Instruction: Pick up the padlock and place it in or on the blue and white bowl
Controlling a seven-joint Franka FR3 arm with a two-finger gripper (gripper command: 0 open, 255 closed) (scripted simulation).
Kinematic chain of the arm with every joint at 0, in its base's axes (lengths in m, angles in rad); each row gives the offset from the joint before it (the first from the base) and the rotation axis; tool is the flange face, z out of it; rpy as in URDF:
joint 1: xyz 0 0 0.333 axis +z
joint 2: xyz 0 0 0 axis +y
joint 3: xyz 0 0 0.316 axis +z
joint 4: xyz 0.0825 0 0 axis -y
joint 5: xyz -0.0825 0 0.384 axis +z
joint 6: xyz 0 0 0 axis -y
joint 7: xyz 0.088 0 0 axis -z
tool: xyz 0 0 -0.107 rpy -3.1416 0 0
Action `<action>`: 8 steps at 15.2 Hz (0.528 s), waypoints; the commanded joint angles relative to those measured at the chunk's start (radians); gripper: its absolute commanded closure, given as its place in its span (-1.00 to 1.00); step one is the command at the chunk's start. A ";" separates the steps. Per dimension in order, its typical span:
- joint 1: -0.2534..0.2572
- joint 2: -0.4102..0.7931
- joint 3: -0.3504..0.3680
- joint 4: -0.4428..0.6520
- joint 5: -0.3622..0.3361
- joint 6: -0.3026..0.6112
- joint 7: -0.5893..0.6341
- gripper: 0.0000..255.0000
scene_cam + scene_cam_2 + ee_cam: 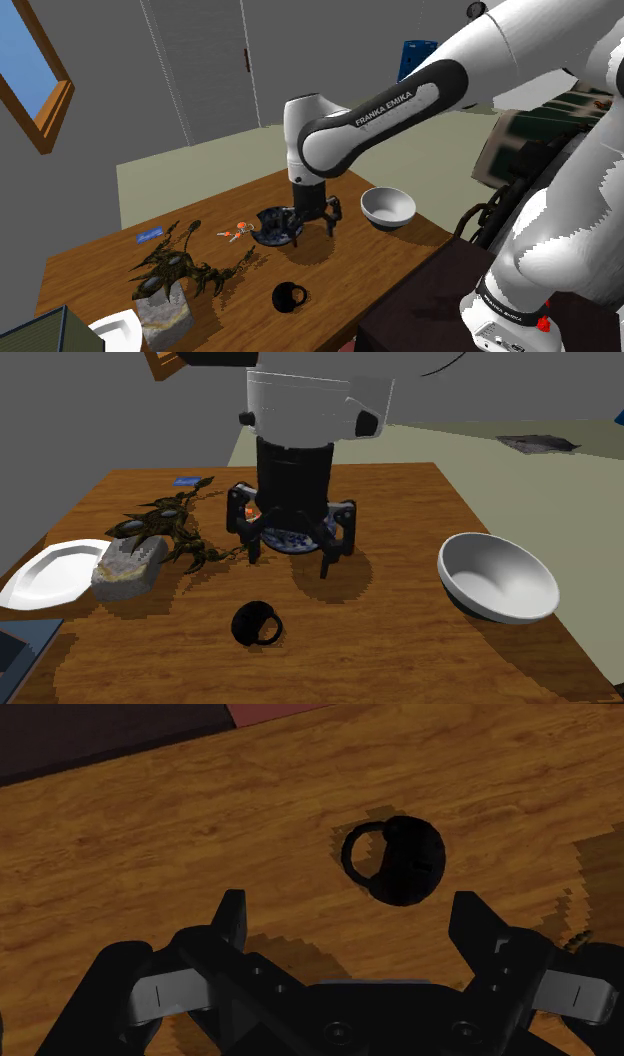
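Note:
A black padlock (290, 296) (257, 623) lies flat on the wooden table with its shackle to one side. My black gripper (313, 225) (290, 552) hangs open just above the table, its fingers spread wide with nothing between them. It stands close over the blue and white bowl (270, 226) (297, 541), which the hand partly hides. The padlock is about a hand's width from the gripper, toward the table's near edge in the second exterior view. In the wrist view the padlock (405, 859) lies beyond the gripper (352, 919), untouched, closer to one fingertip than the other.
A plain white bowl (388, 207) (497, 577) sits near the table edge. A dark spiky creature-like figure lies against a grey stone block beside a white plate (45, 572). Small orange keys (236, 231) and a blue card (150, 236) lie further back.

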 commanded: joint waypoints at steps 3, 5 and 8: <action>0.020 0.166 0.029 0.082 -0.037 0.080 0.132 -1.00; 0.036 0.252 0.031 0.135 -0.064 0.110 0.196 -1.00; 0.070 0.379 0.022 0.225 -0.103 0.146 0.284 -1.00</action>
